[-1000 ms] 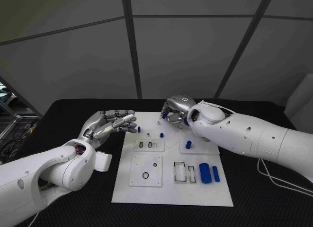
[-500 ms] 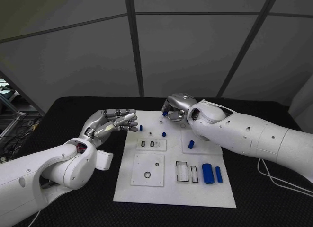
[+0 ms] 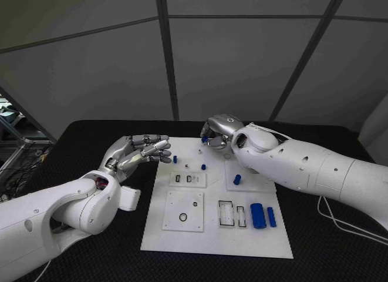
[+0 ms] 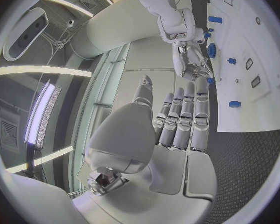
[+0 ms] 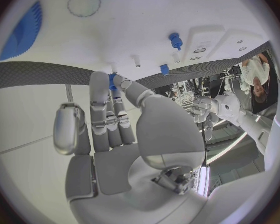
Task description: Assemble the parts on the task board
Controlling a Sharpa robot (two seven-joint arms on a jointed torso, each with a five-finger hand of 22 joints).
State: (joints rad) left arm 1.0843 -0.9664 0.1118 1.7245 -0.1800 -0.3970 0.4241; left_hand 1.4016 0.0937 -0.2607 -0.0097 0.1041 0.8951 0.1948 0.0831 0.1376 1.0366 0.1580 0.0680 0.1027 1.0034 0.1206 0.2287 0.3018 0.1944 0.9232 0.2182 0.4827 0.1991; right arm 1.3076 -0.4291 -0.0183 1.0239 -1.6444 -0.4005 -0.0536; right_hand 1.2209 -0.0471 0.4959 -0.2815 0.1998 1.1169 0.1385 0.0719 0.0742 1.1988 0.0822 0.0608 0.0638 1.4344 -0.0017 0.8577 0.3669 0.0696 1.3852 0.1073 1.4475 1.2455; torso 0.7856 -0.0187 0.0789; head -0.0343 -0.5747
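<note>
Although slid a little across the head view since 1 s ago, task board [image 3: 215, 235]: moved only by the camera; flat, white, mid-table.
Near right of board: thick blue cylinder [image 3: 256, 215] and thin blue bar [image 3: 270, 217] lying side by side, just right of 2 empty rectangular slots [image 3: 230, 213]; untouched over the last 1 s.
Middle of board: blue peg [image 3: 237, 180] standing upright on the right-hand raised plate; same place as before.
Left hand [image 3: 143, 150]: released, fingers out and holding nothing, hovering over the board's far left edge; no real move in 1 s.
Right hand [image 3: 215, 136]: at the board's far edge, fingertips pinching a small blue part [image 5: 112, 79]; pose hardly altered since 1 s ago.
Small blue part: short, slim, mostly hidden by the fingers; held over the far edge of the board.
Meaning for task: probably paused or aligning finely before seating this part; nothing newly seated, most of the assembly left to do.
</note>
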